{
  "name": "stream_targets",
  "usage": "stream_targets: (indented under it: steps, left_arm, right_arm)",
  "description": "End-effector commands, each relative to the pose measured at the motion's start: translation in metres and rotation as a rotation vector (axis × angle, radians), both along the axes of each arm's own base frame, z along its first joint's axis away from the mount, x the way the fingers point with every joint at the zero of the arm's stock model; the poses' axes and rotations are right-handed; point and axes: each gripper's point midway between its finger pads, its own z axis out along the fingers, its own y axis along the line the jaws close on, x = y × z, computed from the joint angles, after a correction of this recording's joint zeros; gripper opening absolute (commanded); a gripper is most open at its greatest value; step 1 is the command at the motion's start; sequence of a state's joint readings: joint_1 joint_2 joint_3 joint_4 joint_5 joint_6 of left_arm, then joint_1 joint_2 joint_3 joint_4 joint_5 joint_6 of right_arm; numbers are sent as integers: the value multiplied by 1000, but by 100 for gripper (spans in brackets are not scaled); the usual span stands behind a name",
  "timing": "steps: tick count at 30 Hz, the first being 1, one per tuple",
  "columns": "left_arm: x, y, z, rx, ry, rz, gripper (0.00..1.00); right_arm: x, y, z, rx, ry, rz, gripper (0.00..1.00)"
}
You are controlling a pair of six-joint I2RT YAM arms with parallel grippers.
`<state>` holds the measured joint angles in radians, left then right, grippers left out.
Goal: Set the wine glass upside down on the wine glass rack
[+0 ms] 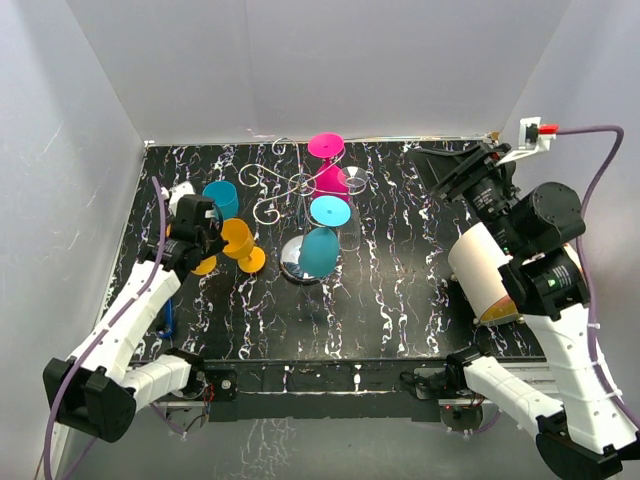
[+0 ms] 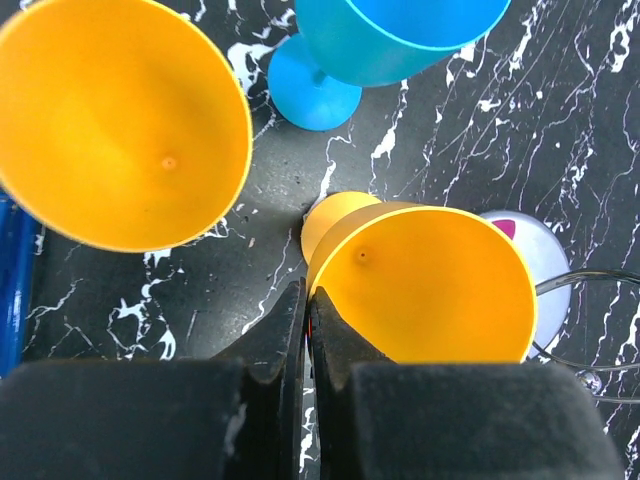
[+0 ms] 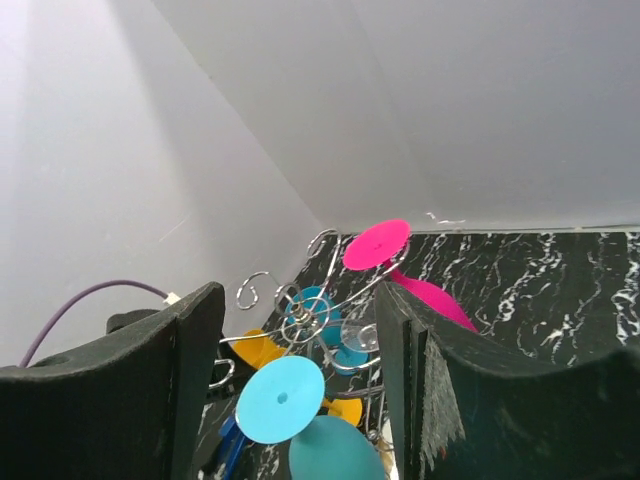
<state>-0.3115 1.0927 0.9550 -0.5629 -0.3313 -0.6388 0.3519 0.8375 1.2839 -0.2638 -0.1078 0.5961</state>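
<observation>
The silver wire wine glass rack (image 1: pixel 285 187) stands mid-table on a chrome dome base (image 1: pixel 292 262). Pink (image 1: pixel 331 180), teal (image 1: pixel 319 250) and clear (image 1: pixel 355 180) glasses hang on it upside down. A yellow wine glass (image 1: pixel 238 240) stands left of the base. My left gripper (image 1: pixel 196 226) is shut on its rim (image 2: pixel 420 285), one finger inside the bowl and one outside (image 2: pixel 308 320). A second yellow glass (image 2: pixel 120 120) and a blue glass (image 1: pixel 222 198) stand close by. My right gripper (image 1: pixel 440 168) is open and empty, raised at the right, facing the rack (image 3: pixel 315 315).
The blue glass (image 2: pixel 400 35) and its foot (image 2: pixel 315 80) are just beyond the held glass. The chrome base (image 2: pixel 540 270) lies to its right. Grey walls enclose the black marbled table (image 1: pixel 400 300) on three sides. A blue object (image 1: pixel 168 318) lies by the left arm.
</observation>
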Motion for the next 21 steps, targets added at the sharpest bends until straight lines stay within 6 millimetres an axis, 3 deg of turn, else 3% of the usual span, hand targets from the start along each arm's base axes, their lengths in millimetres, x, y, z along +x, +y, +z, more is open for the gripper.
stream_targets:
  steps: [1, 6, 16, 21]
  left_arm:
    - [-5, 18, 44, 31, -113, 60, 0]
    - [-16, 32, 77, 50, -186, 104, 0]
    - [-35, 55, 188, 50, -515, 137, 0]
    - [-46, 59, 224, 19, -624, 146, 0]
  right_arm:
    - [-11, 19, 29, 22, -64, 127, 59]
    - [-12, 38, 33, 112, -70, 246, 58]
    - [4, 83, 35, 221, 17, 451, 52]
    - [6, 113, 44, 278, 25, 464, 48]
